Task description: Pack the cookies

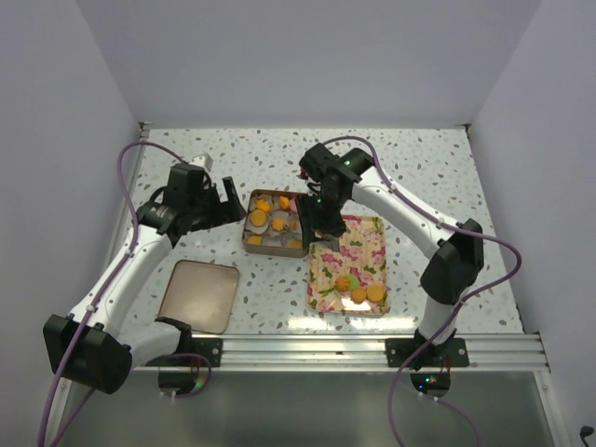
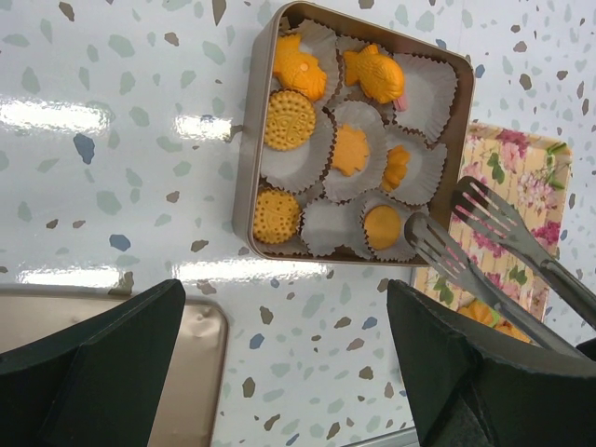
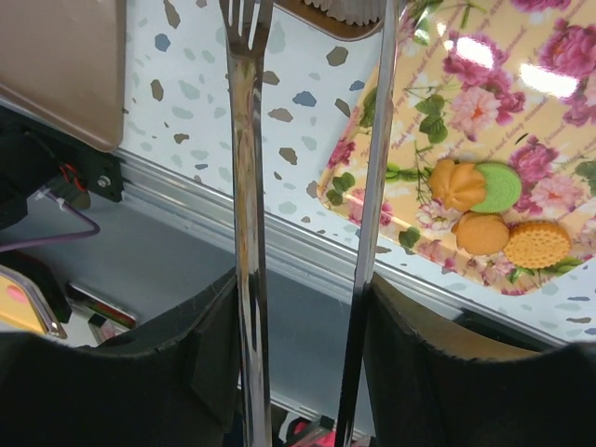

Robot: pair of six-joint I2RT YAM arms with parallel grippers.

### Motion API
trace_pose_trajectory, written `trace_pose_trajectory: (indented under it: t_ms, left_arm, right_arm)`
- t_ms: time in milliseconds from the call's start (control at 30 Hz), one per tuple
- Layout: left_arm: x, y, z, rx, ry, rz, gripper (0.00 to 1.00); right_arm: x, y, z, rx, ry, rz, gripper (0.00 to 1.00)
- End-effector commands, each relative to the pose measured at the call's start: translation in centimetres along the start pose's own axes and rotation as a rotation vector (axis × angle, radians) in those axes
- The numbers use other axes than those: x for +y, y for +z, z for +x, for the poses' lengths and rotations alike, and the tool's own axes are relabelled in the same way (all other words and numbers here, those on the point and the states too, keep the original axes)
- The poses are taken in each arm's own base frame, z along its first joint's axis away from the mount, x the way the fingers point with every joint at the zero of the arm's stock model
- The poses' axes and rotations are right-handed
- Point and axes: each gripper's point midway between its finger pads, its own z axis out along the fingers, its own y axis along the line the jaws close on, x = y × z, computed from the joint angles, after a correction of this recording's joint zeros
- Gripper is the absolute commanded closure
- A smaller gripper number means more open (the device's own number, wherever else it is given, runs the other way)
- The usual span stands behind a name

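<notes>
I was working over a white table flecked with grey and brown chips, boxed in by plain pale walls, with an aluminium rail along the near edge where both arm bases were bolted.

Near the middle sat an open gold tin lined with white paper cups. Several cups already held orange cookies, two of them fish-shaped. The tin's right side lay just beside a floral tray. At the tray's near end were the remaining cookies: three orange ones and a green one, clustered and touching. The tin's lid lay flat on the near left of the table, well apart from the tin, beside the left arm.

The right arm reached in from the right, elbow high, wrist bent down over the seam between tin and tray. The right gripper was pinching a pair of metal tongs, one finger pressed against each tong arm. The tong blades stood a little apart over the tin's near right corner and the tray edge. From the wrist camera the tongs partly blocked my sight of the tin.

The left arm angled up from its base, with the left gripper spread wide above bare table just left of the tin, between it and the lid, touching nothing.
</notes>
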Motion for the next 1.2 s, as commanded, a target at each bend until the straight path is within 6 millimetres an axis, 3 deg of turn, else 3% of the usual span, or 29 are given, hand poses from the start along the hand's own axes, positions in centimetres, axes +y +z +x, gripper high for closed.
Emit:
trace_pose_trajectory:
  t_ms: [0, 133, 333, 633, 833, 1167]
  left_arm:
    - [0.0, -0.6, -1.0, -0.021, 0.024, -0.001, 0.04]
    - [0.0, -0.6, -0.9, -0.023, 0.024, 0.002, 0.04]
    - [0.1, -0.5, -0.5, -0.018, 0.015, 0.007, 0.04]
    - [0.0, -0.6, -0.3, -0.02, 0.009, 0.018, 0.04]
    - [0.0, -1.1, -0.1, -0.027, -0.003, 0.025, 0.05]
    - [0.9, -2.1, 0.9, -0.034, -0.012, 0.0, 0.05]
  right_arm:
    - [0.2, -3.9, 0.1, -0.082, -0.023, -0.003, 0.48]
    - [-1.8, -5.8, 2.0, -0.113, 0.008, 0.016, 0.48]
    - [-5.7, -4.5, 7.8, -0.034, 0.06, 0.078, 0.48]
    - [-8.3, -1.9, 13.6, 0.101, 0.085, 0.086, 0.48]
    - [-8.9, -0.8, 14.5, 0.124, 0.089, 0.091, 0.48]
    - [-7.7, -0.8, 13.9, 0.117, 0.08, 0.045, 0.49]
